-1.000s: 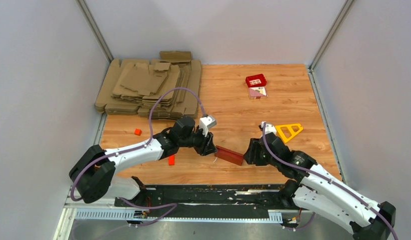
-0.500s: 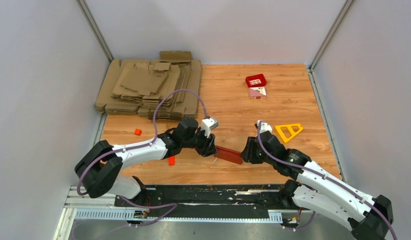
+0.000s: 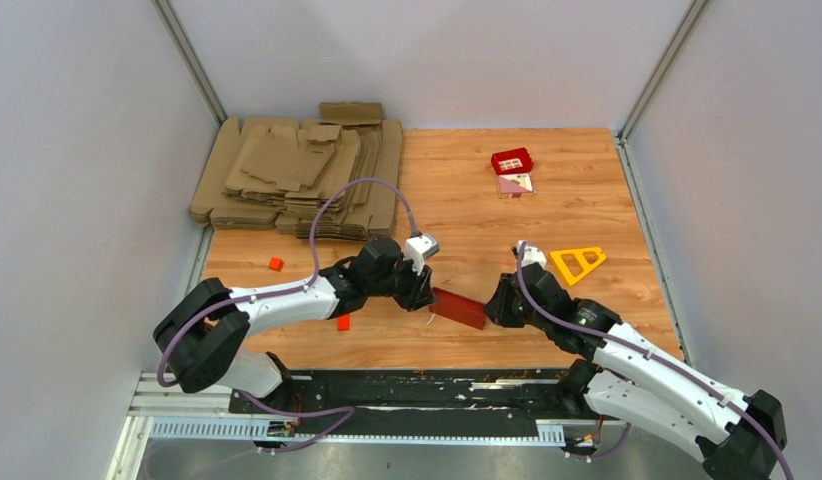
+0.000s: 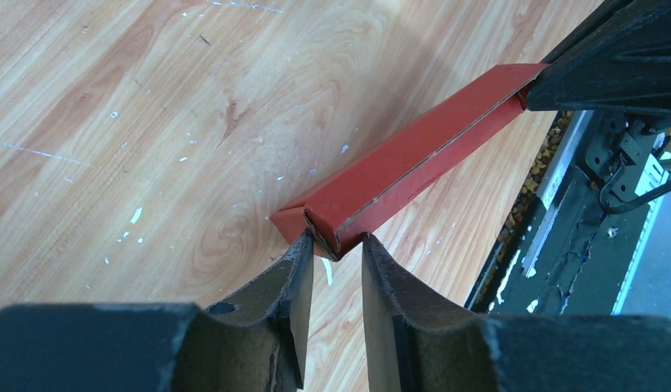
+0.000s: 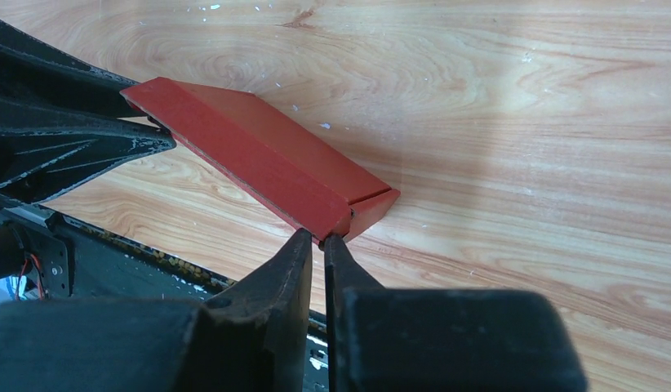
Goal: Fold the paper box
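The paper box (image 3: pixel 459 308) is a long, folded-up piece of red card, spanning the gap between my two grippers just above the wood table. My left gripper (image 3: pixel 425 297) is at its left end. In the left wrist view the box (image 4: pixel 414 155) runs away to the upper right, and the left gripper (image 4: pixel 336 241) pinches its near corner between the fingertips. My right gripper (image 3: pixel 492 308) is at the other end. In the right wrist view the box (image 5: pixel 259 147) shows a small end flap, and the right gripper (image 5: pixel 318 237) is nearly closed on the thin lower edge.
A stack of flat brown cardboard sheets (image 3: pixel 297 175) lies at the back left. A small red tile (image 3: pixel 512 160) sits at the back right and a yellow triangle frame (image 3: pixel 579 262) beside my right arm. Two small orange blocks (image 3: pixel 275 264) (image 3: pixel 342 321) lie near my left arm. A black rail (image 3: pixel 387 385) borders the near edge.
My right jaws have closed onto the box's right corner. My left jaws have narrowed on the left end, and the left arm has shifted slightly to the right.
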